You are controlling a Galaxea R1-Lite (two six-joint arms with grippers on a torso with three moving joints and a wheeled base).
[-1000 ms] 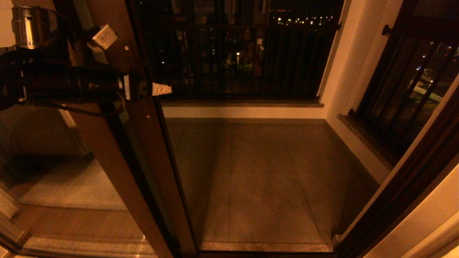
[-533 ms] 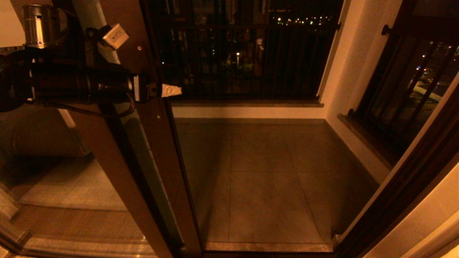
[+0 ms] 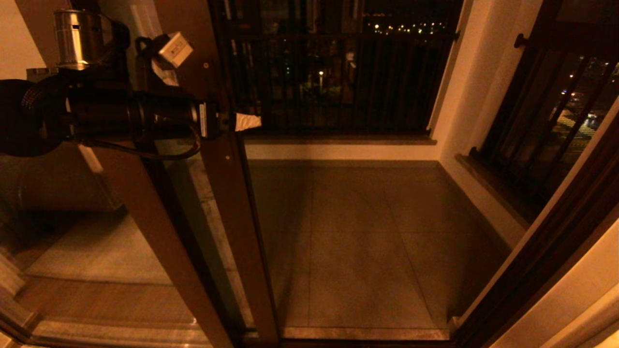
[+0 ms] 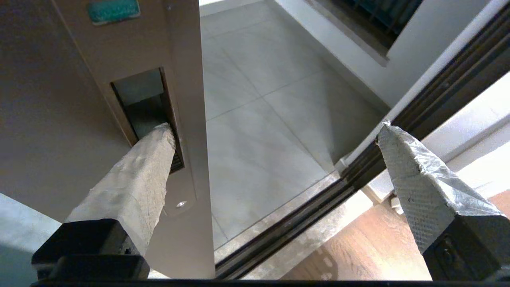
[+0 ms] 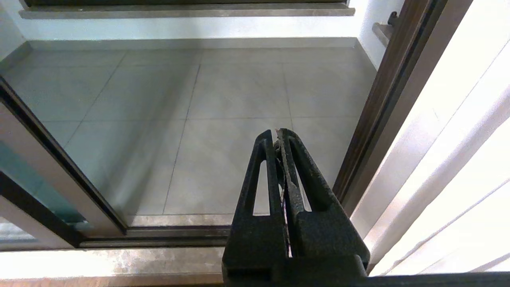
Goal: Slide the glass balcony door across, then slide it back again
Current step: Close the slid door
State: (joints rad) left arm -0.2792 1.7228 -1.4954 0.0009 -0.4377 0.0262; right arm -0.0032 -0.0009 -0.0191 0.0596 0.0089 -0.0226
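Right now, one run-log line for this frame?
left gripper: open, one finger in handle slot | glass balcony door: partly across | right gripper: shut, parked

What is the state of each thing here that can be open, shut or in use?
glass balcony door: partly open, doorway to its right clear.
handle slot: one left finger hooked inside.
left gripper: open wide, holds nothing.
right gripper: shut, idle, away from the door.
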